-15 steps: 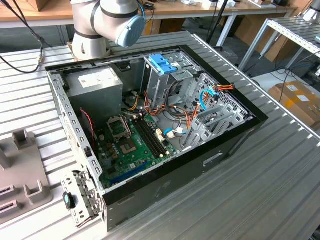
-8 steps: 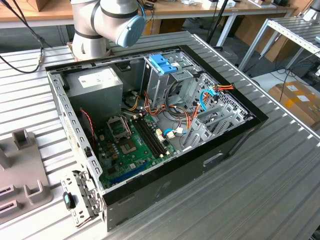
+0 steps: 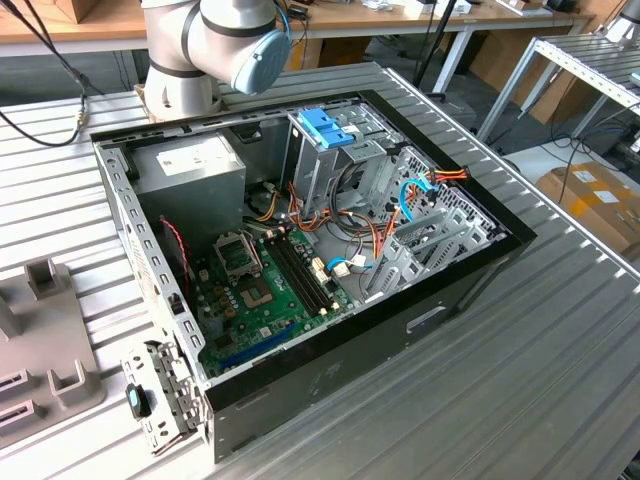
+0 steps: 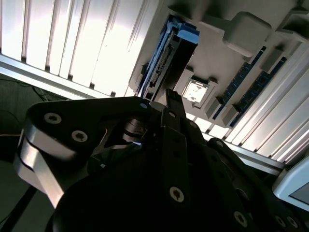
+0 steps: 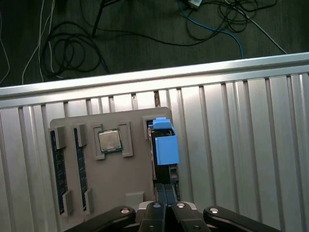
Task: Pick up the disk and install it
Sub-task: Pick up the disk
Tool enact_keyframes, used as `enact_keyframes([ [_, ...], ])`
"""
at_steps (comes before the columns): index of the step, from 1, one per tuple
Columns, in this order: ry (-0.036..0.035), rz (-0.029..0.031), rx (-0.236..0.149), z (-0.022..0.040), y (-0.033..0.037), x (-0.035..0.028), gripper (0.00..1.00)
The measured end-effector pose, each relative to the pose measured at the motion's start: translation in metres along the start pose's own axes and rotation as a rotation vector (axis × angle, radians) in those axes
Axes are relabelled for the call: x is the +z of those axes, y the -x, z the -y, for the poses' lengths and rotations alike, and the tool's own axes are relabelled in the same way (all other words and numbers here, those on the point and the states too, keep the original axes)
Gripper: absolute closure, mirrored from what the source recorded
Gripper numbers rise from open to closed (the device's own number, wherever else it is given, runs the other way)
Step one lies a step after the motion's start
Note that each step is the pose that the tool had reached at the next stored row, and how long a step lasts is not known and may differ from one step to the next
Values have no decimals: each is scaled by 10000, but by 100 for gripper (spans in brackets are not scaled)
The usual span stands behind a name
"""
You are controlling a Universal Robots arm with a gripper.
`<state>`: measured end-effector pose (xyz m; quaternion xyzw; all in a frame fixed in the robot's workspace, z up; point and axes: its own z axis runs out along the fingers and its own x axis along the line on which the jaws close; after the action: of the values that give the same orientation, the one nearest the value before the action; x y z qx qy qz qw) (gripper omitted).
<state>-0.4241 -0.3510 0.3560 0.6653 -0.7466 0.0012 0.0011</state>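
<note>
Black two-finger gripper (image 5: 166,189) sits foremost in the first wrist view, fingers pressed together on nothing, near the silver disk (image 5: 165,145) in its light-blue plastic carrier, which stands on edge in a grey plastic holder tray (image 5: 120,179) on the ribbed aluminium table (image 5: 241,145). The second wrist view shows the disk (image 4: 164,63) beyond the gripper (image 4: 170,104). The exterior view shows an open black metal computer case (image 3: 400,340) on the table (image 3: 520,400).

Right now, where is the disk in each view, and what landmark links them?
First wrist view: the disk stands on edge in the grey tray, beside the processor chip.
Second wrist view: the disk on edge, beside the same processor chip.
Exterior view: the grey tray's corner at the exterior view's left edge.
Shared landmark: the grey tray.
</note>
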Motion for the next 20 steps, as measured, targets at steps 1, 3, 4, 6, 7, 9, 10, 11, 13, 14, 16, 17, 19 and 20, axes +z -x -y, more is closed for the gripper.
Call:
enact_keyframes([
  [1, 3, -2, -73, -8, -1, 1, 89],
  [3, 0, 0, -169, -25, -3, 8, 89],
  [4, 1, -1, -192, -31, -4, 8, 89],
  [6, 0, 0, -206, -34, -4, 8, 89],
  [7, 0, 0, -212, -34, -4, 8, 89],
  [9, 0, 0, -218, -34, -4, 8, 89],
  [10, -1, 0, -219, -34, -4, 9, 89],
  [11, 0, -1, -219, -34, -4, 8, 89],
  [13, 0, 0, -220, -34, -4, 8, 89],
  [14, 0, 0, -220, -34, -4, 8, 89],
  [16, -1, 0, -220, -34, -4, 15, 89],
  [17, -1, 1, -220, -34, -4, 19, 89],
  [19, -1, 0, -220, -34, -4, 30, 89],
  [20, -2, 0, -221, -34, -4, 43, 89],
])
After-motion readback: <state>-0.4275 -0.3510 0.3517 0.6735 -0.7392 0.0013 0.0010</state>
